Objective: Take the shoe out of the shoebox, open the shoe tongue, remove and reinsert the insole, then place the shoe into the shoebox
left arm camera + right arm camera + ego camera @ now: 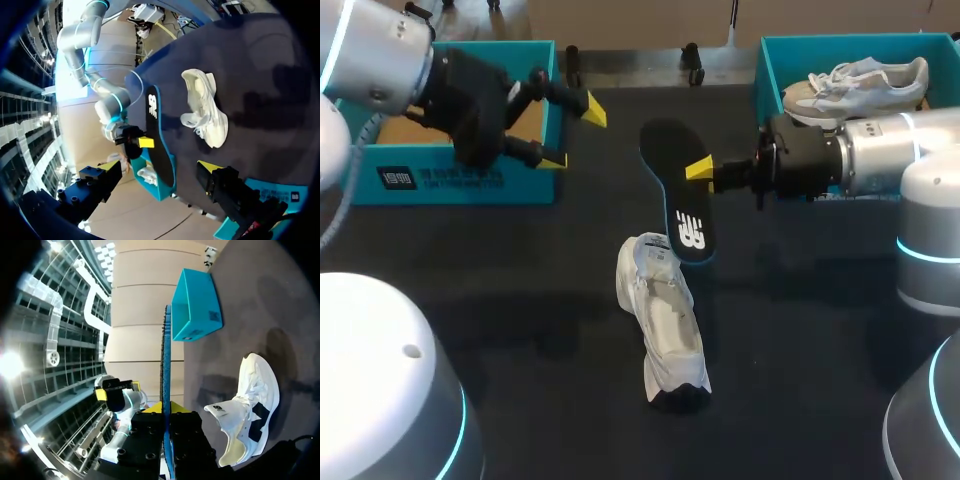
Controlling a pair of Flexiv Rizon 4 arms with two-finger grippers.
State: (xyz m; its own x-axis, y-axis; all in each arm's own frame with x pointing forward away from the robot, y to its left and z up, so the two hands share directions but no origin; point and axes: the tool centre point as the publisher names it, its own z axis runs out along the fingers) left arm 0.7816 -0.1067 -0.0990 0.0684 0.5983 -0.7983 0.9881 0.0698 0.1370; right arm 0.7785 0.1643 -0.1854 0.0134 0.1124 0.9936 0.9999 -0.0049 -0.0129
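Though thin, black blue-edged insole (678, 200).

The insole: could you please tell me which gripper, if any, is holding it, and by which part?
The right gripper holds the black insole, fingers shut on its side edge about midway along its length. The left gripper is open and empty.

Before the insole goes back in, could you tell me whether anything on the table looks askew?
No, the white shoe is standing on its sole. The insole is out, clamped in the right hand, as the task expects.
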